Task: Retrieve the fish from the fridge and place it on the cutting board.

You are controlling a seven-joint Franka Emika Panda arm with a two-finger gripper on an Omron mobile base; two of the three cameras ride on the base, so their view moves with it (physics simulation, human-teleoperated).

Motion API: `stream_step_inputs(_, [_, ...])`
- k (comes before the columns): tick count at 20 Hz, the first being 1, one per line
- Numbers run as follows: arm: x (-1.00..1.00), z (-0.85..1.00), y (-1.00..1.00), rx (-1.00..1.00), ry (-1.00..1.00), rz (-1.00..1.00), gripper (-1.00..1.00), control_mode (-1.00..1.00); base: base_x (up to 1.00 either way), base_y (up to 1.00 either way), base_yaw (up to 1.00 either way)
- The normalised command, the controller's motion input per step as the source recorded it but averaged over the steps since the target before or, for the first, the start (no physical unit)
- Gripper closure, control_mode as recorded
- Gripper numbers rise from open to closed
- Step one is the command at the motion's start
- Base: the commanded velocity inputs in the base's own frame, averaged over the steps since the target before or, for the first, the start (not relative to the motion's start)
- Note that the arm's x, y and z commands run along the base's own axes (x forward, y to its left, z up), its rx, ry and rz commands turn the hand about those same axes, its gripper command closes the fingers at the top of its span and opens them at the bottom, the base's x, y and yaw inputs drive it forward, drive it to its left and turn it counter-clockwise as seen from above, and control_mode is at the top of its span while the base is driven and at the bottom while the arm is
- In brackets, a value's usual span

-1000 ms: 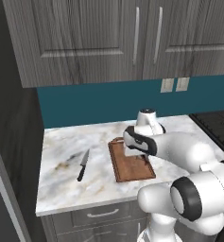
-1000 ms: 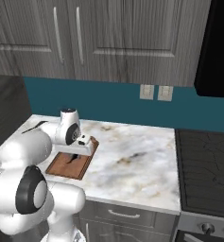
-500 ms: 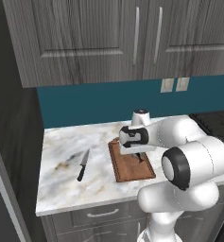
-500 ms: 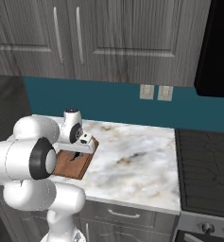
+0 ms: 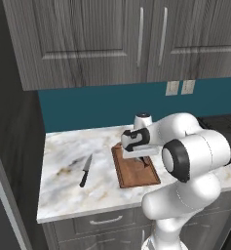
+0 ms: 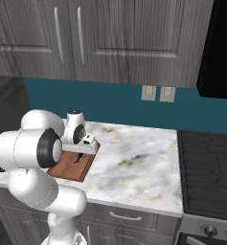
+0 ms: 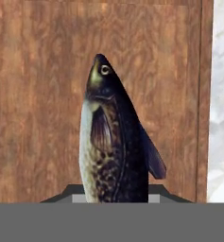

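Observation:
The reddish-brown cutting board (image 5: 134, 172) lies on the marble counter, also seen as the board (image 6: 69, 167) from the right. My gripper (image 5: 139, 157) hangs low over its far half, shut on the fish. In the hand view the dark grey-silver fish (image 7: 112, 142) sticks up from between my fingertips (image 7: 66, 194), head pointing away, with the board's wood (image 7: 38, 94) close behind it. From the right the gripper (image 6: 78, 157) shows as a white shape just above the board. Whether the fish touches the wood I cannot tell.
A black-handled knife (image 5: 85, 170) lies on the counter (image 5: 68, 195) left of the board. A dark stove (image 6: 208, 174) borders the counter on the right. Teal wall with outlets (image 5: 180, 87) stands behind, cabinets above. The fridge's light-grey edge (image 5: 2, 205) runs down the far left.
The arm's elbow has risen higher. The hand stays over the board's far half with the fish, shifted only slightly left.

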Motion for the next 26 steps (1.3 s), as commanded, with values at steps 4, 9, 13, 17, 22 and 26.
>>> stream_step_inputs(4, [0.00, 0.00, 0.00, 0.00, 0.00, 0.00, -1.00, -1.00, 0.00, 0.00, 0.00])
stream_step_inputs(9, [0.00, 0.00, 0.00, 0.00, 0.00, 0.00, -1.00, -1.00, 0.00, 0.00, 0.00])
stream_step_inputs(13, [-0.01, 0.01, 0.00, 0.00, -0.03, 0.00, -1.00, -1.00, 0.00, 0.00, 0.00])
stream_step_inputs(17, [-0.04, 0.17, 0.00, 0.00, -0.05, 0.00, -1.00, -1.00, 0.00, 0.00, 0.00])
stream_step_inputs(22, [-0.13, 0.22, 0.00, 0.00, -0.08, 0.00, -1.00, -1.00, 0.00, 0.00, 0.00])
stream_step_inputs(26, [-0.45, 0.38, -0.13, 0.00, -0.11, 0.00, -1.00, -1.00, 0.00, 0.00, 0.00])
